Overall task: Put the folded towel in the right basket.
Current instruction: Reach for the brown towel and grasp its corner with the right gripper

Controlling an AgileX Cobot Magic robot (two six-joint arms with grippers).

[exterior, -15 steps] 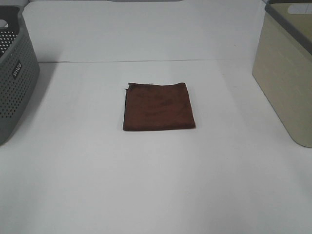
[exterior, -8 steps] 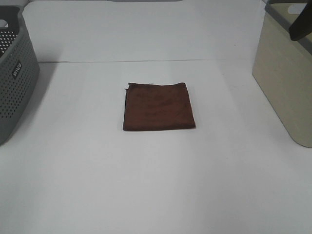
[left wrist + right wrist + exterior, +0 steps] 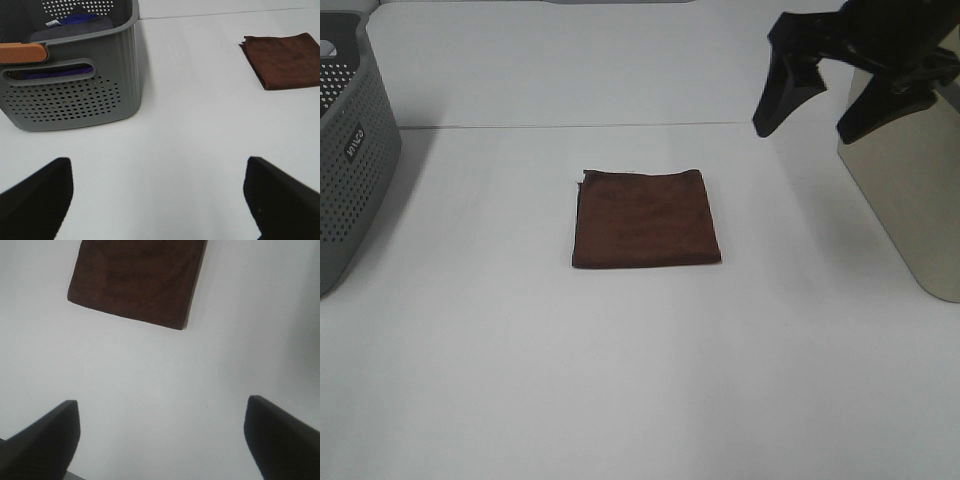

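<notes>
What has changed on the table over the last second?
The right gripper has swung into the high view from the upper right, jaws open and empty, near the beige basket. The folded towel, the gray basket and the beige basket have not moved.

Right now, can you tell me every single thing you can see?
folded towel: one, dark brown, flat in the middle of the table.
grey basket: one, grey with holes, at the table's left edge.
purple cloth: one, inside the grey basket.
beige basket: one, at the table's right edge.
table: one, white.
right gripper: one, black, open, in the air beside the beige basket.
left gripper: one, black, open, seen only in its wrist view.
</notes>
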